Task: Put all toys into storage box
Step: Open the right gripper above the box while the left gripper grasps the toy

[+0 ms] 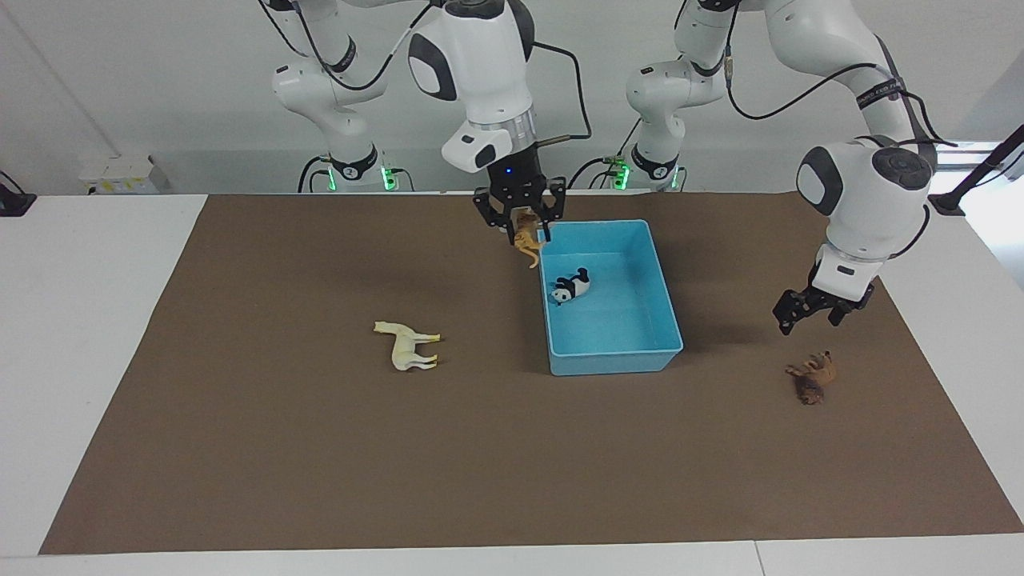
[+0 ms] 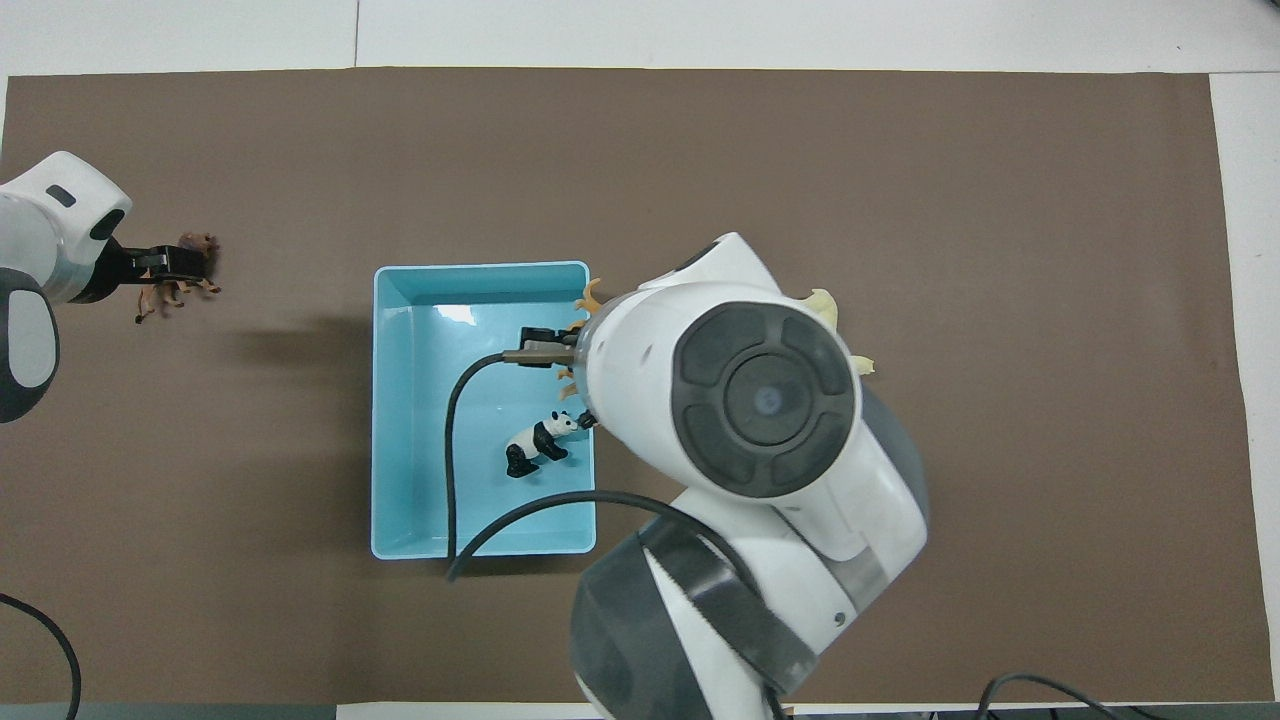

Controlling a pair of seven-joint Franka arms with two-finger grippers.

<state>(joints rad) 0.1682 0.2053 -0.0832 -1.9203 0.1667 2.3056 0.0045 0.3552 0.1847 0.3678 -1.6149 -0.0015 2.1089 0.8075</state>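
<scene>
Light blue storage box (image 1: pixel 612 352): panda (image 1: pixel 570 287) lies inside. Right hand (image 1: pixel 520 228), over the box's rim, grips the orange tiger (image 1: pixel 526 242). Left hand (image 1: pixel 810 308), fingers spread, hovers over the brown lion (image 1: pixel 813 378). Cream horse (image 1: pixel 408 346) lies on the surface at the box's nine o'clock in the facing view.

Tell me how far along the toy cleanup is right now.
One of four is done: the panda lies in the blue storage box. In hand: the right gripper carries the tiger over the box's edge, not yet released. The left gripper hangs above the lion, open. Left: the lion and the horse, both on the brown mat.
</scene>
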